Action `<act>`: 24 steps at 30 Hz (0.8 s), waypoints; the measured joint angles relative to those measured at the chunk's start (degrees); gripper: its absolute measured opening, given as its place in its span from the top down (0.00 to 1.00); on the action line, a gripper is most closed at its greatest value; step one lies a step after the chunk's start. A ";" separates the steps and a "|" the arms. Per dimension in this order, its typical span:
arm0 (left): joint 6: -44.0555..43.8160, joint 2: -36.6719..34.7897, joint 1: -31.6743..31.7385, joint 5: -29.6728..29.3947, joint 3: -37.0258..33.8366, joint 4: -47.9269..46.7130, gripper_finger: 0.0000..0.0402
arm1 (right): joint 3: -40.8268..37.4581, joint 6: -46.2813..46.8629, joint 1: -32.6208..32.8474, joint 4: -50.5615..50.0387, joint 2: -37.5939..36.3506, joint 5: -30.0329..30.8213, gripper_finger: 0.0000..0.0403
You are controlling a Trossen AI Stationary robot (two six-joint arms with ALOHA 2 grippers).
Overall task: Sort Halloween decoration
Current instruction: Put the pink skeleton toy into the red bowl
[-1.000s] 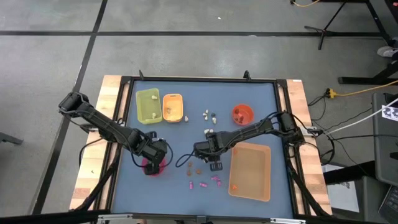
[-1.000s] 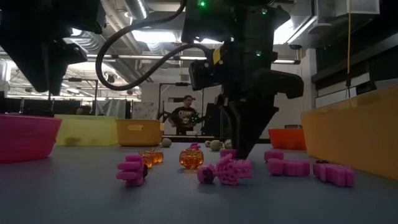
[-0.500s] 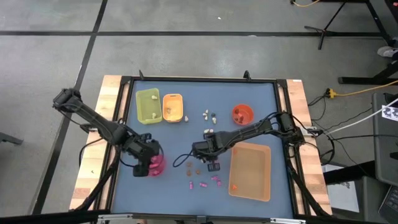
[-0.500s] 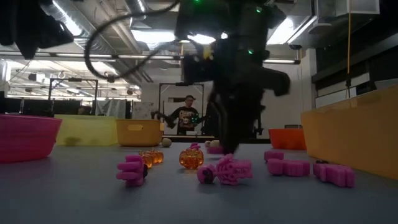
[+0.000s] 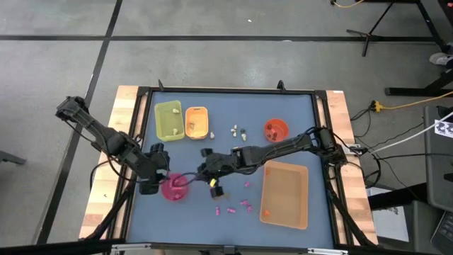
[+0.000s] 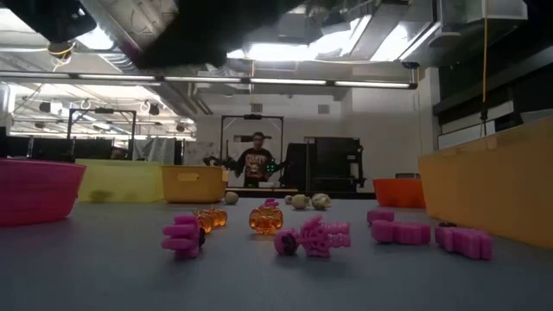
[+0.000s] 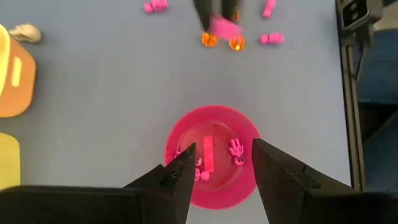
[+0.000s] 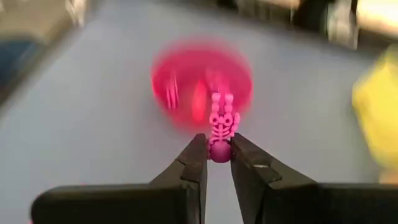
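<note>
On the near half of the blue worktop (image 5: 283,106), several small magenta-pink plastic trinkets (image 6: 316,238) lie loose, and just behind them three small orange-brown translucent pumpkin-like trinkets (image 6: 265,218) sit close together. These are not yet sorted. At the near right corner stands the big rectangular tan tray (image 5: 285,194).

Toward the near left corner stands the round pink plastic bowl (image 7: 180,137). A few pink pieces (image 7: 236,149) lie already inside it, so I judge that this bowl is for the pink colour. The left gripper (image 7: 221,165) hangs just above the bowl with its fingers spread and nothing between them; it seems to wait there on the bowl's left side.

The right gripper (image 8: 215,155) is just beside the bowl, on its right, near the middle of the worktop. It is pinching a small magenta-pink skeleton-shaped trinket (image 8: 220,127) by its lower end, so the body points forward to the bowl. It is probably held by the end so that it can fall freely when the fingers let go. My judgement is that the step in hand is to carry this piece over the pink bowl and drop it.

Farther back, a few cream-white trinkets (image 5: 238,131) lie near the middle. At the far edge are the green rectangular tray (image 5: 169,119), the orange rectangular tray (image 5: 196,122) and the round red bowl (image 5: 276,129), which I suppose are for the other colours.
</note>
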 joint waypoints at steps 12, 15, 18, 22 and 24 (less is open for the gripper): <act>0.04 -4.64 0.07 -4.10 0.00 -0.03 0.65 | -0.06 -0.79 -0.13 30.60 10.56 -3.22 0.86; 0.04 -4.64 0.07 -4.08 0.00 0.00 0.65 | -0.06 -0.79 -0.38 32.46 12.32 -3.22 0.86; 0.04 -4.60 0.07 -4.08 0.00 -0.01 0.65 | -0.06 -0.53 -0.41 32.06 13.11 -3.18 0.86; 0.04 -4.60 0.07 -4.08 0.00 0.00 0.65 | -0.06 -0.49 -0.41 31.66 13.28 -3.33 0.86; 0.04 -4.60 0.07 -4.08 0.00 0.00 0.65 | -0.06 -0.44 -0.41 31.84 13.27 -3.82 0.85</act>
